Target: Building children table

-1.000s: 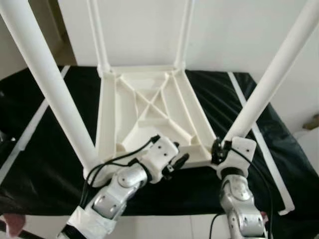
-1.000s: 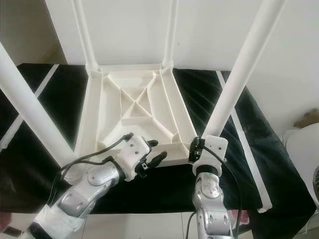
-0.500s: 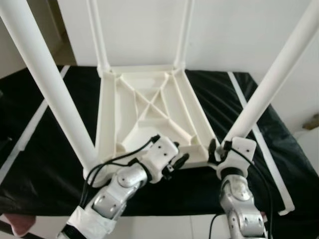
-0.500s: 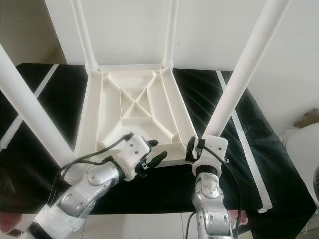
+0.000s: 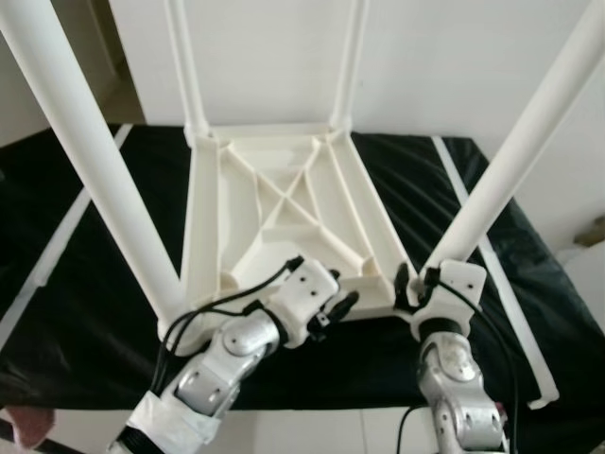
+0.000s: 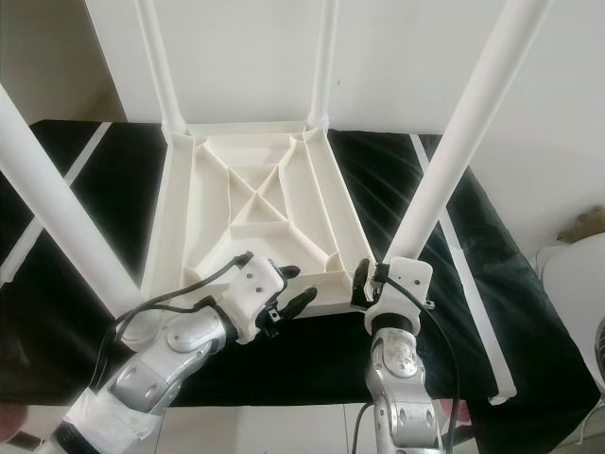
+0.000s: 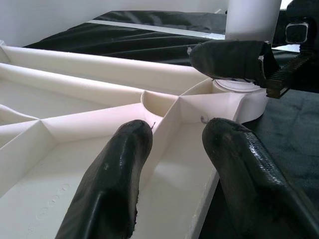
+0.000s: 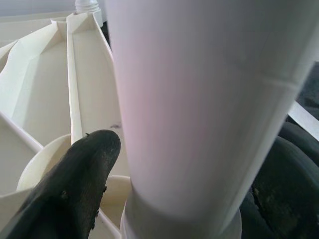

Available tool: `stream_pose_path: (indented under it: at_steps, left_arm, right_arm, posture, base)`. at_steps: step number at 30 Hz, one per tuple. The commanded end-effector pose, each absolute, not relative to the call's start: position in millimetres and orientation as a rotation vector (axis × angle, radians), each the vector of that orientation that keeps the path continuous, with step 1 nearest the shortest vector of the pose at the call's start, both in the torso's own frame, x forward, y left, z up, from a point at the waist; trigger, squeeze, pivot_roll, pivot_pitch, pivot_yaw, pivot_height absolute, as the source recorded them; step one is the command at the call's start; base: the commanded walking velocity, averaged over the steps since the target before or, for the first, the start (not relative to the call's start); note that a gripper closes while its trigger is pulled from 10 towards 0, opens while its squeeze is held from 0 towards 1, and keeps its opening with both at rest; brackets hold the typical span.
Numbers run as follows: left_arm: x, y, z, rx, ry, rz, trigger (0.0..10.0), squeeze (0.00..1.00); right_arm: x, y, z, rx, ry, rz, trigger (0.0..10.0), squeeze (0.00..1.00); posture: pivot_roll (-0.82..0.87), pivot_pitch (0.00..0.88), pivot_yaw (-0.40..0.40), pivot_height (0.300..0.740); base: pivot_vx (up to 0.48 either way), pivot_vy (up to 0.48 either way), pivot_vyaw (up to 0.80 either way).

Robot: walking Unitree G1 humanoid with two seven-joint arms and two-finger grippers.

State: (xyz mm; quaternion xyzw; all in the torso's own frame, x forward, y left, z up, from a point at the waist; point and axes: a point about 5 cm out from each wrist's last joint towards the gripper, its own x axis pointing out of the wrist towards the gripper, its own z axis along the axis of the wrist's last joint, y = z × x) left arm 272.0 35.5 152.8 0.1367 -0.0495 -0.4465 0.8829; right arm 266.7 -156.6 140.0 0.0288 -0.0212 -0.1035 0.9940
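White moulded-plastic children's table top (image 5: 284,203) lies upside down on a black cloth-covered work surface (image 5: 85,284), ribbed underside up, with the robot at its near edge. Four white round plastic legs stand up from its corners: near-left leg (image 5: 90,151), near-right leg (image 5: 515,151), far-left leg (image 5: 184,66), far-right leg (image 5: 350,61).

Progress, as judged: all four legs look seated in their corner sockets, so the assembly seems nearly done. What is probably left is final tightening or checking of the near-right leg, then flipping the table upright.

Left gripper (image 7: 177,144) sits at the near edge of the top, fingers spread apart over a rib near the corner socket and holding nothing.

Right gripper (image 6: 371,282) is at the base of the near-right leg. In the right wrist view the leg fills the space between its black fingers (image 8: 75,174), so they straddle the base. Whether they are clamped on it or slightly loose I cannot tell.

A loose white strip (image 5: 492,274) lies on the cloth to the right.

No brand, label or readable writing; faint embossed marks on the plastic in the left wrist view are too small to read.
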Motion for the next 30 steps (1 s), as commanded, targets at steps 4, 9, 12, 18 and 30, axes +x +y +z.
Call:
stream_pose_path:
  at_steps: [4, 9, 12, 18, 30]
  left_arm:
    - [264, 29, 154, 0.305, -0.1, -1.076, 10.0, 0.0]
    - [263, 29, 154, 0.305, -0.101, -1.078, 10.0, 0.0]
    - [263, 29, 153, 0.305, -0.101, -1.078, 10.0, 0.0]
    - [263, 29, 153, 0.305, -0.102, -1.079, 10.0, 0.0]
    - [263, 30, 153, 0.306, -0.106, -1.075, 10.0, 0.0]
  right_arm:
    - [265, -159, 140, 0.062, -0.055, -0.206, 10.0, 0.0]
    - [264, -159, 141, 0.06, -0.059, -0.204, 10.0, 0.0]
    - [264, -160, 141, 0.059, -0.06, -0.203, 10.0, 0.0]
    - [264, -162, 141, 0.05, -0.065, -0.195, 10.0, 0.0]
    - [262, -175, 141, 0.007, -0.09, -0.092, 10.0, 0.0]
  posture:
    - [-0.12, 0.083, -0.022, 0.74]
    - [-0.12, 0.081, -0.023, 0.74]
    - [-0.12, 0.079, -0.024, 0.74]
    - [-0.12, 0.076, -0.029, 0.74]
    - [-0.12, 0.07, -0.03, 0.74]
  base:
    - [0.0, 0.0, 0.0]
    - [0.0, 0.0, 0.0]
    - [0.0, 0.0, 0.0]
    - [0.0, 0.0, 0.0]
    - [0.0, 0.0, 0.0]
